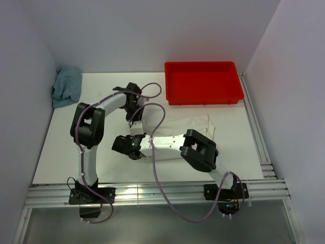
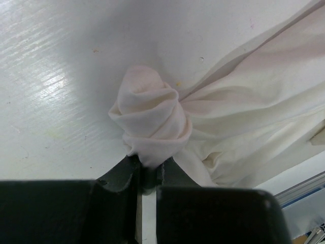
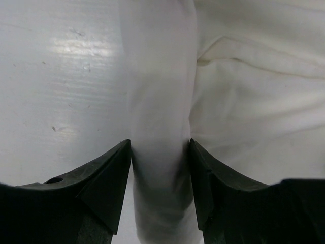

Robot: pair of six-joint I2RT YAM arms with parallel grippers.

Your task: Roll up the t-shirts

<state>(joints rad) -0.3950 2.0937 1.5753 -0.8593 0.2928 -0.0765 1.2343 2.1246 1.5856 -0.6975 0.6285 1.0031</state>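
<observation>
The plain cream-white cotton t-shirt (image 1: 195, 124) lies partly rolled on the white table (image 1: 61, 152). Its bunched end is pinched by the left gripper (image 2: 149, 170), and its roll lies between the right gripper's open fingers. Even turning under light tension is advised.

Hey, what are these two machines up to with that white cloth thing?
Two robot arms are rolling up a cream-white cotton t-shirt on a white table. The left claw pinches the twisted, rolled end of the shirt. The right claw is closing on another stretch of the roll. The rest of the shirt lies loose and wrinkled. A red plastic tray sits at the back with nothing in it, and a crumpled blue-green cloth lies in the far left corner.
</observation>
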